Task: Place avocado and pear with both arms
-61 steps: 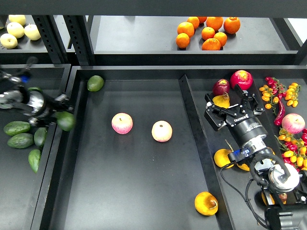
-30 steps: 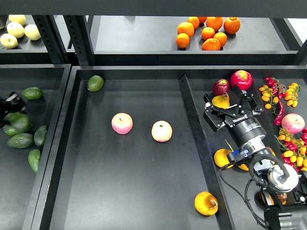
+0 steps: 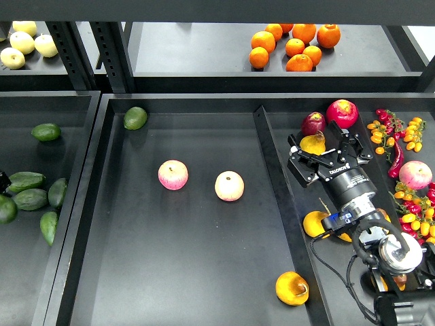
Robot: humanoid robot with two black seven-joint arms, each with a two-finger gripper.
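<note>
At left, the left arm has withdrawn from view carrying the avocado point(image 3: 5, 209), jaws unseen, while the right gripper point(image 3: 319, 151) stays open around the pear point(image 3: 313, 143).

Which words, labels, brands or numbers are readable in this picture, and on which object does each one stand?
One white printed word stands on the black body of the right pincer, near the yellow-orange pear; it reads ROBOTIQ.
No other text is visible: none on the dark trays, the fruit or the shelves.

White ROBOTIQ lettering (right claw point(image 3: 322, 148))
</note>
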